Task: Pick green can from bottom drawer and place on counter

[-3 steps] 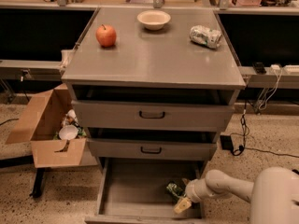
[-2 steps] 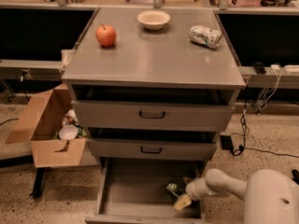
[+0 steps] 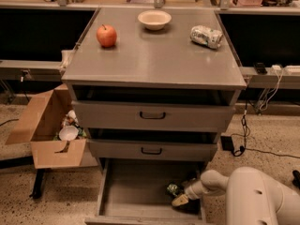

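The green can [image 3: 173, 189] lies at the right side of the open bottom drawer [image 3: 136, 191], on its grey floor. My gripper [image 3: 181, 199] reaches into the drawer from the lower right on a white arm and sits right beside the can, its pale fingertip [image 3: 179, 201] just below and right of it. The can is partly hidden by the gripper. The counter [image 3: 154, 55] is the grey cabinet top above.
On the counter stand a red apple [image 3: 107, 35], a white bowl [image 3: 154, 18] and a pale crushed can [image 3: 206, 35]. Two grey drawers with black handles [image 3: 152, 115] are above the open one. An open cardboard box [image 3: 49, 130] sits on the floor at the left.
The arm has shifted slightly; the gripper stays beside the can in the drawer. The can has not visibly moved.
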Available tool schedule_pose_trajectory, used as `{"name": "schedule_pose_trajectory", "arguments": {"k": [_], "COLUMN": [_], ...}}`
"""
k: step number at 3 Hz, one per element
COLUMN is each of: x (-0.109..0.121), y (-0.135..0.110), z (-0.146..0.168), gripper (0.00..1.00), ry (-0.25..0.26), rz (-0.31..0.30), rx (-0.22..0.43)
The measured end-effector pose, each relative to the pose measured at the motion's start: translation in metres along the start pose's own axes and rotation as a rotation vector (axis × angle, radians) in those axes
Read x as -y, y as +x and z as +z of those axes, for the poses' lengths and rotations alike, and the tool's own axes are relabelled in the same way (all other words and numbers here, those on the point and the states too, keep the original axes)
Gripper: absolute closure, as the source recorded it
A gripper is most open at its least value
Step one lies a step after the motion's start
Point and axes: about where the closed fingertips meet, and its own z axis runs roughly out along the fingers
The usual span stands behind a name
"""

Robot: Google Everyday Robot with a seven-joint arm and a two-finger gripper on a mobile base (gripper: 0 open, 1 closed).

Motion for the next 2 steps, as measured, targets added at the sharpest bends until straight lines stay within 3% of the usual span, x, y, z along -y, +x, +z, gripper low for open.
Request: {"name": "schedule_pose_trajectory", "arguments": {"k": [2], "x": [0.0058], "y": [0.0061], "z": [0.0110], "gripper": [0.72], "ry": [-0.001], "rz": [0.016], "rx": [-0.021]}}
